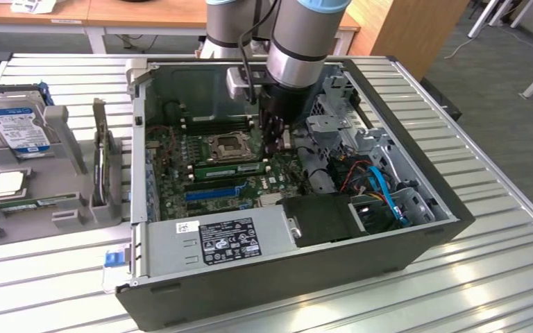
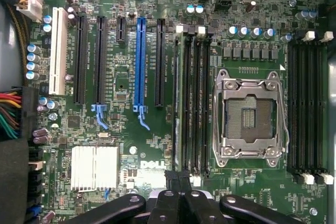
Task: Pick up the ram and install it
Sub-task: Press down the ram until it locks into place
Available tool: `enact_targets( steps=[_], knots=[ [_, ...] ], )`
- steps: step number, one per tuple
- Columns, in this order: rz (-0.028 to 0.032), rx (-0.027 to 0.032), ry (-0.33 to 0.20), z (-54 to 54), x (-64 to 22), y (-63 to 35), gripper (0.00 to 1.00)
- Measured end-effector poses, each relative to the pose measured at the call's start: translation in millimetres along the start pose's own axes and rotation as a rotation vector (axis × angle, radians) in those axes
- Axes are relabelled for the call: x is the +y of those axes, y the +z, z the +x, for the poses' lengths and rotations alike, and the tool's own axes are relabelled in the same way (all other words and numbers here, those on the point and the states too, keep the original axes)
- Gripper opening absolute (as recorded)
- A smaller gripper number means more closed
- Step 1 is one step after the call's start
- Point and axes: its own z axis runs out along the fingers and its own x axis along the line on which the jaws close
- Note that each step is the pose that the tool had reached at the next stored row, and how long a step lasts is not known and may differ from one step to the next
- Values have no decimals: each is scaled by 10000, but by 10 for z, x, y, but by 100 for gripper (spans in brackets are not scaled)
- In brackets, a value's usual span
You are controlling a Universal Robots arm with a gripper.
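A green ram stick (image 1: 230, 168) stands on edge in a motherboard slot beside the open processor socket (image 1: 227, 146). In the wrist view the ram (image 2: 178, 103) shows edge-on in the slot farthest from the socket (image 2: 251, 119). My gripper (image 1: 277, 144) reaches down inside the computer case over the end of that stick at the exterior view's right. Its black fingers (image 2: 173, 179) are pressed together, shut, with nothing between them, just off the stick's end. A second ram stick (image 1: 39, 203) lies flat in the grey holder outside the case.
The open case (image 1: 433, 236) lies on a slatted metal table (image 1: 488, 291). Drive cages and blue cables (image 1: 382, 191) crowd the exterior view's right of the gripper. The power supply (image 1: 230, 239) sits at the front. A hard drive (image 1: 17, 125), a processor chip (image 1: 7, 184) and an upright card (image 1: 105, 163) stand in the holder.
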Motion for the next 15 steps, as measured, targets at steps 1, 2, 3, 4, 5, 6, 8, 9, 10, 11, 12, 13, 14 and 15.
enact_targets(
  steps=[1,2,3,4,5,6,8,9,10,11,12,13,14,15],
  knots=[
    [0,1,0,-13,0,1,10],
    [0,0,0,-24,0,2,10],
    [0,0,0,-32,-1,3,10],
    [0,-1,0,-32,-1,3,10],
    [0,-1,-1,-32,-1,3,10],
    [0,-1,-1,-32,-1,3,10],
    [0,1,1,-32,0,6,10],
    [0,0,0,-31,-1,16,10],
    [0,0,0,-31,-2,29,10],
    [0,-1,0,-30,-2,42,10],
    [0,-1,0,-30,-3,54,10],
    [0,-1,0,-29,-3,64,10],
    [0,-1,1,-29,-4,75,10],
    [0,-1,0,-28,-4,84,10]
  ],
)
